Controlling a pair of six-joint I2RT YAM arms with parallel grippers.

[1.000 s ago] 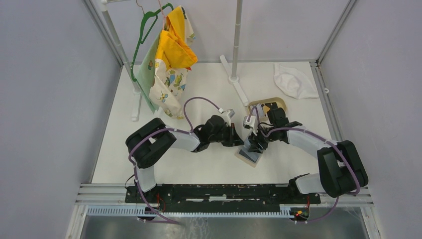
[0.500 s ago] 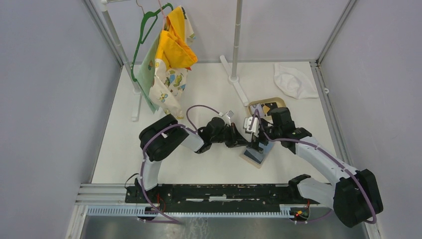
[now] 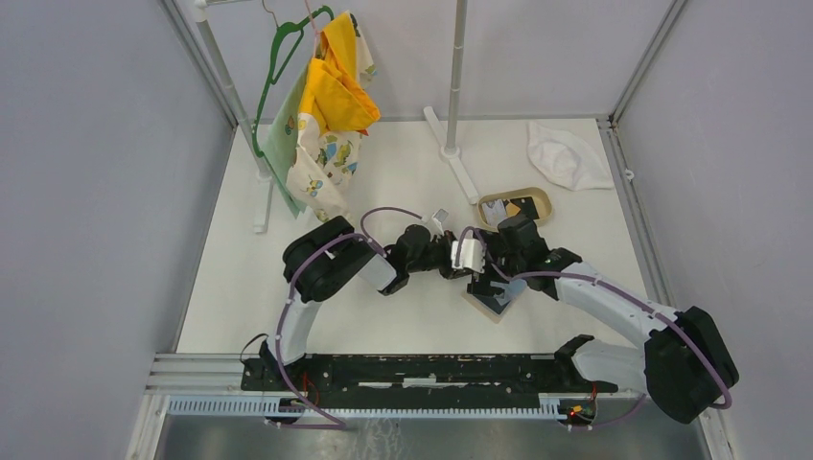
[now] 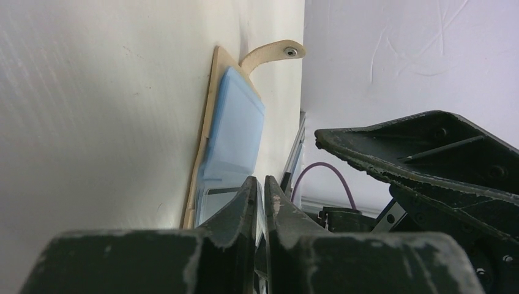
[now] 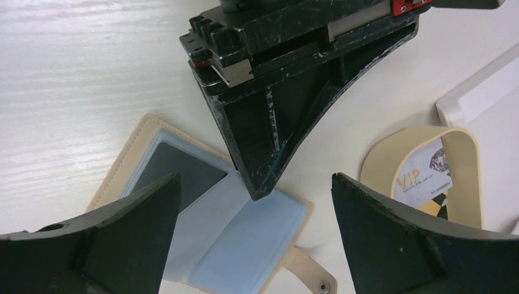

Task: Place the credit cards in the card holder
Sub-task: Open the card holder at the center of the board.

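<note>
The tan card holder (image 3: pixel 500 300) lies open on the table, pale blue sleeves up, with a dark card (image 5: pixel 177 171) in its left pocket and its snap tab (image 4: pixel 269 54) spread out. My left gripper (image 3: pixel 471 272) is shut, its tips at the holder's middle fold (image 5: pixel 260 191), pinching what looks like a thin pale sleeve edge. My right gripper (image 3: pixel 486 276) hovers open and empty just above the holder (image 5: pixel 245 239). More credit cards, one marked VIP (image 5: pixel 428 177), lie in the oval tan tray (image 3: pixel 518 195).
The tray's rim (image 5: pixel 379 159) sits just behind the holder. A white rack foot (image 3: pixel 460 168) runs left of the tray. A crumpled white cloth (image 3: pixel 566 158) lies back right. Clothes on a green hanger (image 3: pixel 321 115) hang back left.
My left gripper has reached right to the holder's middle. My right gripper has shifted slightly back over the holder, and its arm has stretched out lower.
</note>
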